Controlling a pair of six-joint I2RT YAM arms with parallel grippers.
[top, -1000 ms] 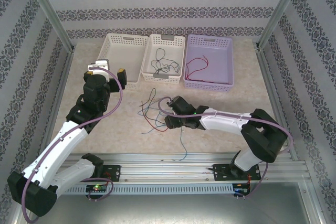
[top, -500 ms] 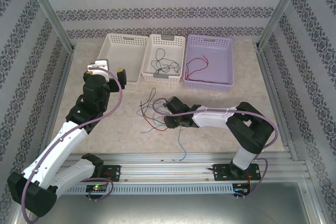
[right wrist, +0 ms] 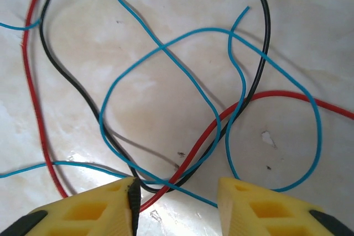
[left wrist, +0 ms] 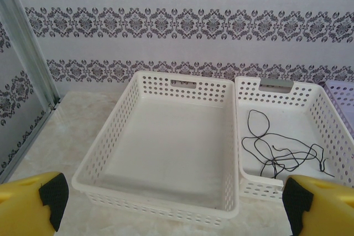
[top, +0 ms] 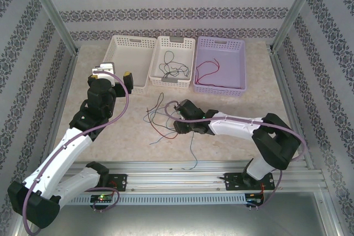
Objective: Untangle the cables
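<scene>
Several thin cables (top: 159, 119) in red, blue-teal and black lie looped over one another on the tabletop (top: 121, 142), just in front of the baskets. Over the last second the right arm's elbow has swung in and back out, while the right claw (right wrist: 176, 187) has stayed low over the knot. Its jaws are spread and grip nothing, straddling a spot where a red strand (right wrist: 188, 164) crosses blue and black ones. The tangle looks barely disturbed, so I judge that no cable is freed yet.

The left claw (left wrist: 174, 202), likewise spread and holding nothing, has not moved from above the left white basket (left wrist: 105, 158). One black cable (left wrist: 276, 153) sits in the middle basket (left wrist: 337, 114), and a red cable (top: 206, 73) in the lilac basket (top: 221, 42). The tabletop is pale marbled stone, and damask-striped walls (top: 177, 4) enclose it.
</scene>
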